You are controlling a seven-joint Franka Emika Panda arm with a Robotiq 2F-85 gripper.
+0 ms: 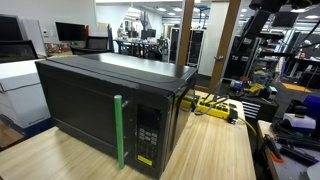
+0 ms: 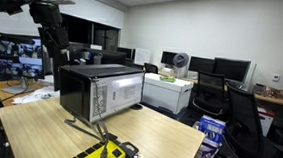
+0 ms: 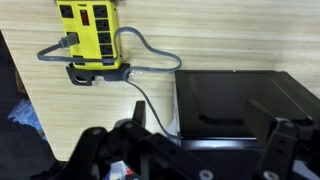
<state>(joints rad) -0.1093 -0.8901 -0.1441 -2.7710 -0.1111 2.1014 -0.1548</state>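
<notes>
Fingers (image 3: 285, 138) spread wide, nothing held, hovering beside black microwave (image 3: 240, 100); its top is lower right in wrist view. Microwave sits on wooden bench (image 3: 230, 35), door shut. Yellow power strip (image 3: 88, 30) lies nearby on bench w/ grey cable (image 3: 150, 45) looping toward microwave.

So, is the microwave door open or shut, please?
Shut: the microwave door lies flush with its control panel in the first exterior view.

Power strip (image 3: 88, 32) cut by top edge, wrist view; microwave (image 3: 240, 98) partly hidden behind end effector (image 3: 190, 150)
</notes>
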